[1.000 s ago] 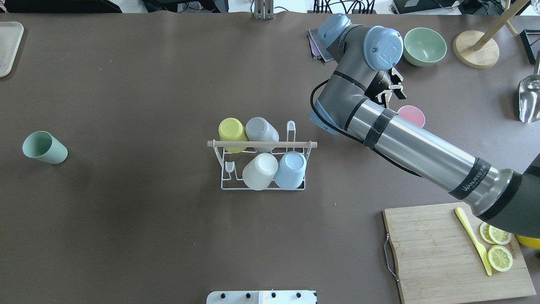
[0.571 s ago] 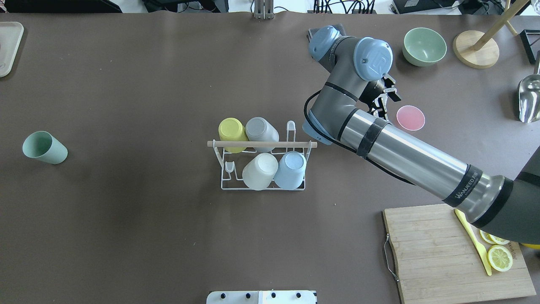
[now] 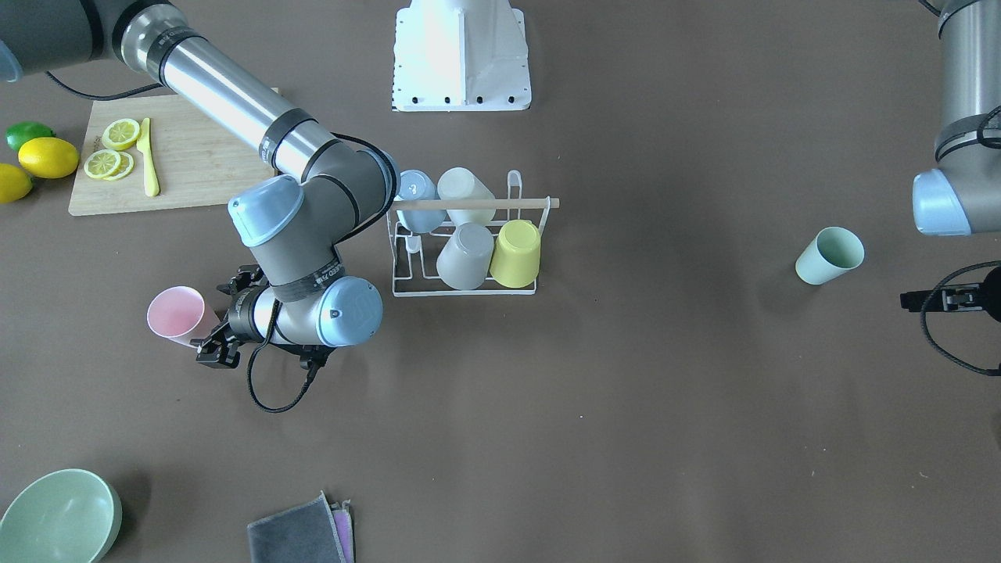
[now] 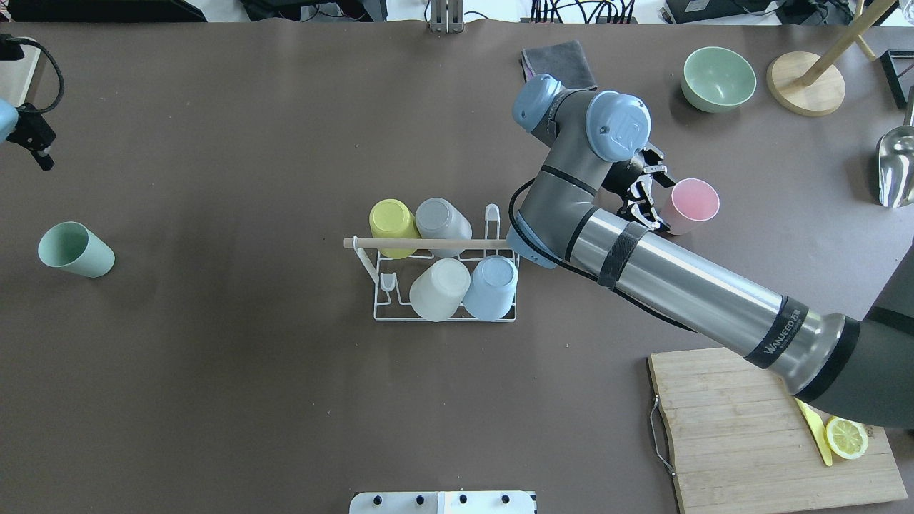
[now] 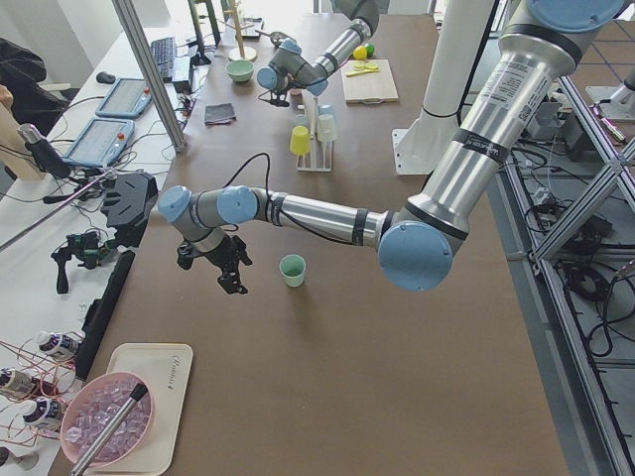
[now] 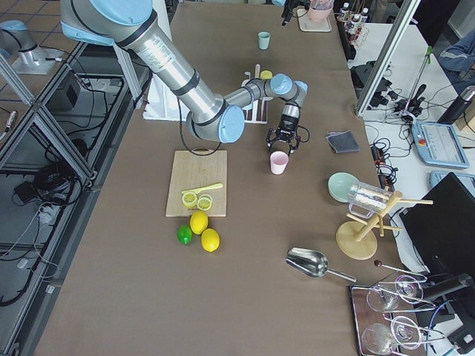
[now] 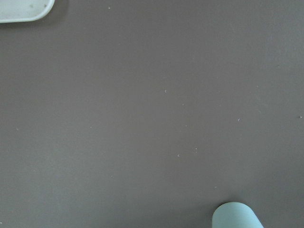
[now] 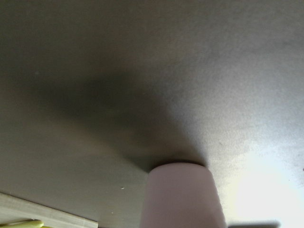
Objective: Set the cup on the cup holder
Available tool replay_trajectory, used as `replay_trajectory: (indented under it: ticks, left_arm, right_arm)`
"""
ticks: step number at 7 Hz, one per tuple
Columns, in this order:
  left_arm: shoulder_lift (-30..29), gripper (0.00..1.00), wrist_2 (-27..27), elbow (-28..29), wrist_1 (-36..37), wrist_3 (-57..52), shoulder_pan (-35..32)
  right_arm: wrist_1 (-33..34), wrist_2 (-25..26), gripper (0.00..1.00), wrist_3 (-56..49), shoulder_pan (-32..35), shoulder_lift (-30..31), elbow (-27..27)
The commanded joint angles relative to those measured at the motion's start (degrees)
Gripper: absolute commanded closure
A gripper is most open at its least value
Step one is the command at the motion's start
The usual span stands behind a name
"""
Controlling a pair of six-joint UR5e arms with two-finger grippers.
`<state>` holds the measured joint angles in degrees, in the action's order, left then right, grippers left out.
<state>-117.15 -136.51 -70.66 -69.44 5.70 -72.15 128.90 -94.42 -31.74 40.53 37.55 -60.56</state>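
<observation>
Pink cup (image 3: 176, 311) stands mouth up, well to the left of the rack (image 3: 539, 203) in the front-facing view. The right gripper (image 3: 219, 317) slants down at the cup's right side with its fingers spread, one beyond the cup's lower wall and one nearer. I cannot tell whether they touch it. Four cups hang mouth-down on the rack. Far to the right the green cup (image 3: 829, 256) stands alone, with the left gripper (image 3: 938, 297) near it. That gripper's fingers are spread.

Overhead, the pink cup (image 4: 689, 205) is well right of the rack (image 4: 364, 243). The right gripper (image 4: 653, 198) is just left of the cup, spread about its lower part. The green cup (image 4: 75, 248) sits far left, and the left gripper (image 4: 36, 139) is at the left edge beyond it.

From the left end, the left gripper (image 5: 233, 278) hangs just beside the green cup (image 5: 292, 270), apart from it.

From the right end, the right gripper (image 6: 282, 142) is just beyond the pink cup (image 6: 279, 162), which stands between the board (image 6: 194, 174) and the cloth (image 6: 343, 142).

On the left wrist view the green cup (image 7: 236, 216) shows at the bottom edge, with a tray (image 7: 23, 12) corner at top left.

On the right wrist view the pink cup (image 8: 183, 197) fills the bottom centre, close up.
</observation>
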Motion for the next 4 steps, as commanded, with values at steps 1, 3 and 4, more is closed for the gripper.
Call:
replay_trajectory:
  ticks: [1, 3, 4]
  left_arm:
    - [-1.58, 0.02, -1.3, 3.24, 0.0, 0.1, 3.06]
    - [-4.05, 0.02, -1.39, 7.46, 0.1, 0.1, 5.44]
    - [-4.05, 0.02, -1.39, 7.9, 0.18, -0.07, 6.57]
  right_arm:
    - [0.91, 0.99, 0.02, -0.25, -0.88, 0.24, -0.17]
    - [0.92, 1.69, 0.02, -0.25, -0.8, 0.68, -0.09]
    - [0.92, 1.78, 0.02, -0.34, -0.19, 0.77, -0.17]
